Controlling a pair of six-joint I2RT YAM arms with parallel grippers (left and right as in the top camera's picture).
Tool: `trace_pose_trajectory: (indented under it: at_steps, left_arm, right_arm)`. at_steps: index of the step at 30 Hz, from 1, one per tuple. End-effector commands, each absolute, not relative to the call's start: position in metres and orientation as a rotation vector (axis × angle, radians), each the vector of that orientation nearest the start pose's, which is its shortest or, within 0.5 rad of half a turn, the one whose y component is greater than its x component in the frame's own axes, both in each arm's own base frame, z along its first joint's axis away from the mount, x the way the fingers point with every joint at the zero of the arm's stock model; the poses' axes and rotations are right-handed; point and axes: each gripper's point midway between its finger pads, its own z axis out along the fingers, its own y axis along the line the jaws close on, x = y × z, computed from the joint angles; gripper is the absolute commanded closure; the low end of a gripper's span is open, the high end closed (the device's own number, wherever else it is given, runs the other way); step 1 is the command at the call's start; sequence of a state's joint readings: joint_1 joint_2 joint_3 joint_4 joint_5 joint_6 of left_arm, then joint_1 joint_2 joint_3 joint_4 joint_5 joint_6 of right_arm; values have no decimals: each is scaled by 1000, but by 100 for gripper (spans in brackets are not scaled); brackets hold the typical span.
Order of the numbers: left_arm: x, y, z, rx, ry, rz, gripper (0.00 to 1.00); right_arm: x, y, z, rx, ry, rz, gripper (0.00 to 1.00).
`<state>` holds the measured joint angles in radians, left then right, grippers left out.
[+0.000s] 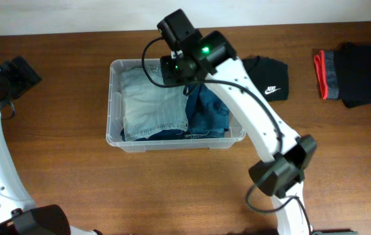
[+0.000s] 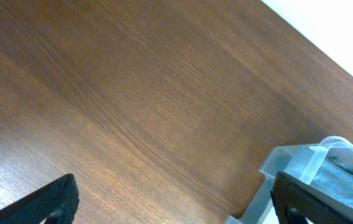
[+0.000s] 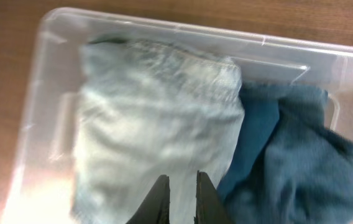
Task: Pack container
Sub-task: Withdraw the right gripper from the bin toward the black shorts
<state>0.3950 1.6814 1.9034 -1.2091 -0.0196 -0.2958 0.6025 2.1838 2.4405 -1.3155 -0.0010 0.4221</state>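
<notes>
The clear plastic container (image 1: 112,98) sits at the table's middle. It holds folded light-wash jeans (image 1: 153,101) on the left and a dark blue garment (image 1: 208,114) on the right. My right gripper (image 3: 183,180) hovers over the container's back part, its fingers nearly together, with nothing between them. The right wrist view shows the container rim (image 3: 164,28), the jeans (image 3: 151,106) and the blue garment (image 3: 294,155) below it. My left gripper (image 2: 176,199) is open and empty over bare table at the far left (image 1: 25,72); a container corner (image 2: 301,162) shows at its right.
A black garment with a white logo (image 1: 270,81) lies on the table right of the container. A folded stack of black, grey and red clothes (image 1: 352,75) lies at the far right. The right arm reaches across the container's right side.
</notes>
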Motion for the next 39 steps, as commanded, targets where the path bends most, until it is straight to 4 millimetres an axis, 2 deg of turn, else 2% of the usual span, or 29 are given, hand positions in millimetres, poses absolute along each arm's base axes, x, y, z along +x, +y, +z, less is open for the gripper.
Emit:
trace_pose_trajectory:
  at_steps: [1, 6, 8, 16, 20, 23, 26, 28, 31, 34, 36, 38, 39]
  left_arm:
    - [378, 164, 277, -892, 2416, 69, 0]
    - [378, 164, 277, -892, 2416, 69, 1]
    - [378, 164, 277, -892, 2416, 69, 1]
    - [378, 164, 277, -892, 2416, 69, 1]
    - [378, 164, 277, -892, 2416, 69, 1]
    - [378, 164, 277, -892, 2416, 69, 1]
    - [378, 164, 277, -892, 2416, 69, 1]
    - [378, 164, 277, -892, 2416, 69, 0]
    - [378, 164, 277, -892, 2416, 69, 1]
    - [378, 164, 277, -892, 2416, 69, 1]
    - [378, 164, 277, -892, 2416, 69, 1]
    - [378, 164, 277, -892, 2416, 69, 1]
    - [378, 164, 277, -892, 2416, 69, 1]
  right_arm:
    - [399, 303, 242, -306, 2702, 395, 90]
    - [374, 310, 216, -373, 2795, 337, 90]
    - [366, 311, 199, -397, 2837, 303, 90]
    - [340, 305, 112, -393, 3016, 205, 91]
    - [332, 308, 88, -402, 3054, 249, 91]
    - [333, 309, 84, -402, 3050, 254, 91]
    - [340, 311, 94, -398, 3012, 260, 91]
    - [347, 312, 111, -394, 2966, 263, 91]
    - [362, 303, 147, -359, 2878, 221, 89]
    - [380, 283, 194, -309, 2777, 174, 82]
    - [390, 263, 221, -259, 2732, 156, 73]
    - [401, 232, 245, -166, 2705, 118, 61]
    - [406, 214, 254, -115, 2697, 94, 46]
